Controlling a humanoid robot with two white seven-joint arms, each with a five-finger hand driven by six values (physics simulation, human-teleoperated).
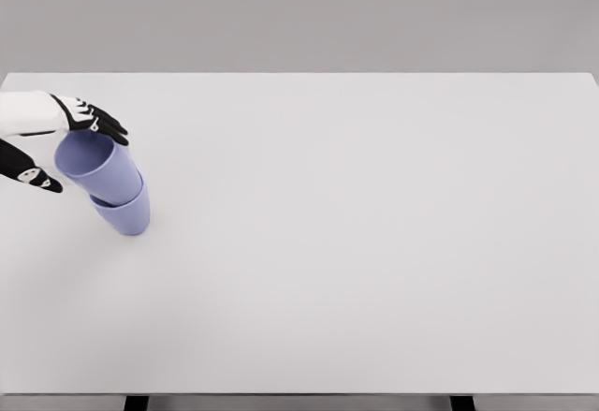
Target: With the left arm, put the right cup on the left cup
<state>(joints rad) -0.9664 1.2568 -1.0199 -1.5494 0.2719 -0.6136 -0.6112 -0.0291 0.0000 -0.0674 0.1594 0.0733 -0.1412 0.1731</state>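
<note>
Scene: a wide white table (374, 242) seen from the head camera, with two lilac cups at its left side.
Upper cup (96, 163): seated in the mouth of the lower one, open end up, and it looks tilted toward the left rather than sitting square.
Lower cup (126, 214): standing on the table, only its lower wall showing below the other.
Left hand (61, 144): at the rim of the upper cup, dark fingers (101, 123) arched over the far edge and the thumb (33, 179) on the near left side. The digits look spread around the rim; whether they touch the wall is hard to make out at this angle, so I read it as relaxed and holding nothing.
Right hand: not in view.
Task stage: the stacking appears done, with release or a last straightening remaining.
Weight: likely light, an empty thin-walled beaker.
Stiffness: likely rigid plastic, not given to crushing.
Surface: smooth and tapered, so a grip could slide upward off the wall.
Where to hold: across the upper wall just below the rim, thumb opposite fingers.
Risk: a sideways nudge could tip the pair, since the nested cup leans.
</note>
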